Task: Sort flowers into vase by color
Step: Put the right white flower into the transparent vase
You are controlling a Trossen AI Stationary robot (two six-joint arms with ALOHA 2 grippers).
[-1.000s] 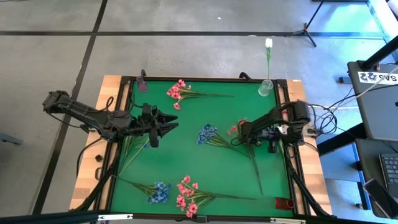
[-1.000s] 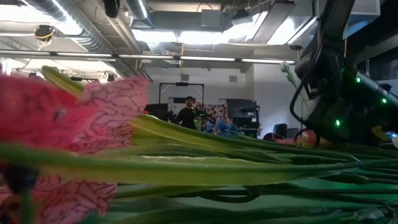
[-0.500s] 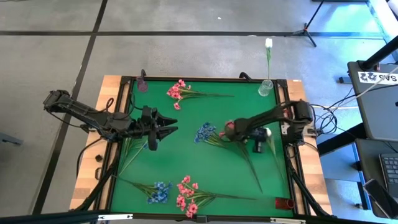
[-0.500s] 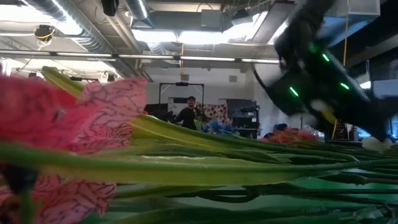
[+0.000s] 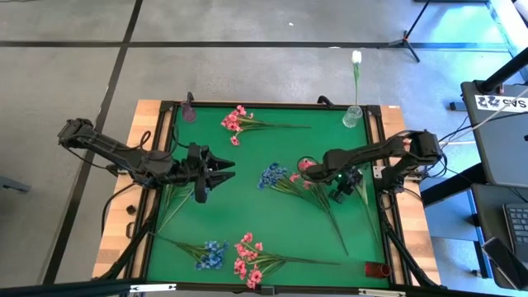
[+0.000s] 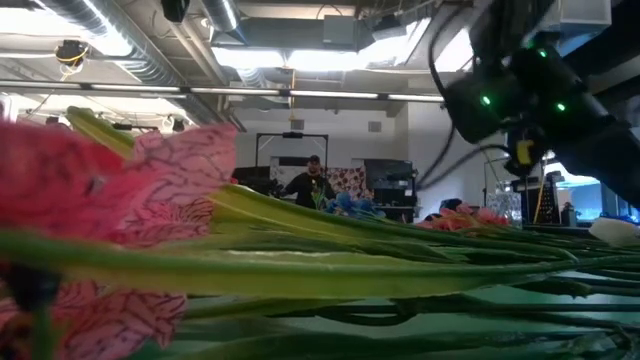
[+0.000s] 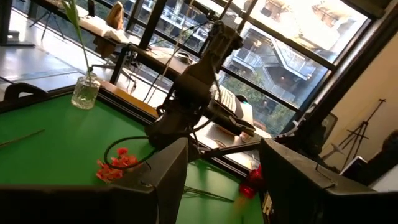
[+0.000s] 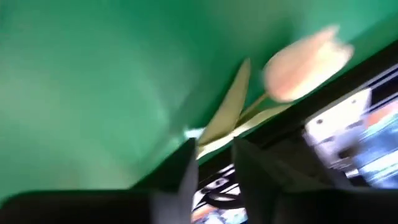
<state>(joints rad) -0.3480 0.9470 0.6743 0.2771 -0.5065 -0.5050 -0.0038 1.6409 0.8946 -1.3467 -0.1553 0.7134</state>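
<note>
A white tulip bud (image 8: 305, 59) lies on the green mat by the table's right edge; its stem (image 5: 366, 208) runs toward the near edge. My right gripper (image 5: 346, 185) (image 8: 214, 165) hangs low over it, open by a narrow gap, with the stem and a pale leaf (image 8: 224, 106) leading in between the fingertips. Pink sprays (image 5: 235, 124) (image 5: 250, 261) (image 5: 305, 167) and blue sprays (image 5: 272, 176) (image 5: 213, 254) lie flat on the mat. My left gripper (image 5: 224, 169) (image 7: 224, 180) waits open over the mat's left half. A clear vase (image 5: 353, 116) holds one white tulip. My right gripper comes slanting down toward the table's right edge, its fingers (image 8: 186, 168) on either side of the tulip's stem and leaf just behind the bud. The tulip lies flat on the mat. I cannot tell whether the fingers touch it.
A small purple vase (image 5: 189, 110) stands at the far left corner and a red one (image 5: 375, 270) at the near right corner. Green stems (image 5: 176, 196) lie below the left gripper. The mat's black frame (image 8: 348, 93) runs close beside the tulip. A person (image 6: 310, 185) stands in the room behind.
My right gripper swung left over the pink spray at the mat's middle, then back right and a little nearer, down to the white tulip by the right edge; its arm turned as it went. The flowers kept their places.
</note>
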